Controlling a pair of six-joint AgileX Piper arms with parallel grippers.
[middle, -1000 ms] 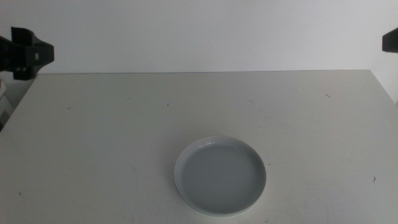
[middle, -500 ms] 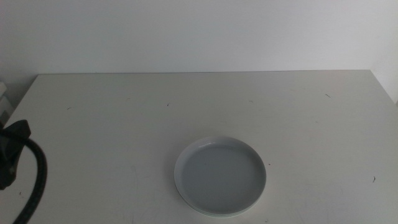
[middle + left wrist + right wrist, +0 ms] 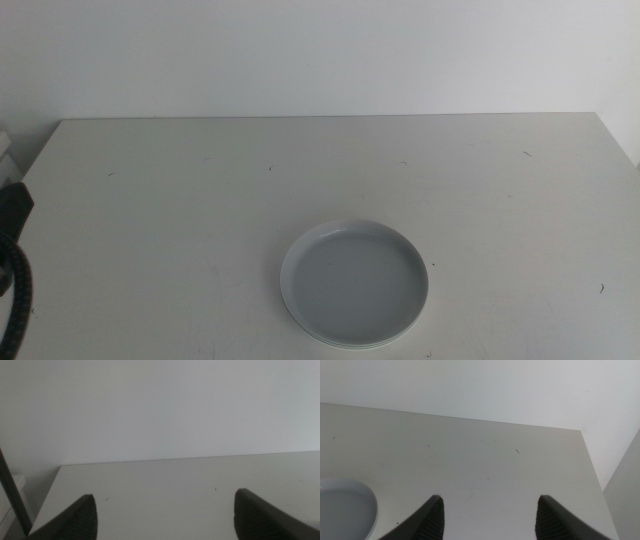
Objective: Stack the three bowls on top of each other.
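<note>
A shallow round bowl [image 3: 354,284], pale grey-blue inside with a white rim, sits on the table near the front edge, slightly right of centre. A thin second rim [image 3: 350,346] shows under its front edge, so it rests on at least one other bowl; their colours are hard to tell. Its edge [image 3: 350,510] also shows in the right wrist view. My left gripper [image 3: 164,495] is open and holds nothing, facing the bare table. My right gripper [image 3: 490,497] is open and empty too, with the bowl off to one side of it.
The white table [image 3: 200,200] carries only a few small dark specks. A dark part of the left arm and its cable [image 3: 14,260] show at the middle view's left edge. The right arm is out of the middle view. A white wall stands behind the table.
The left arm dropped from the upper left corner to the lower left edge and has drawn further out of view. The right arm's dark part left the upper right corner. The bowl stayed put.
</note>
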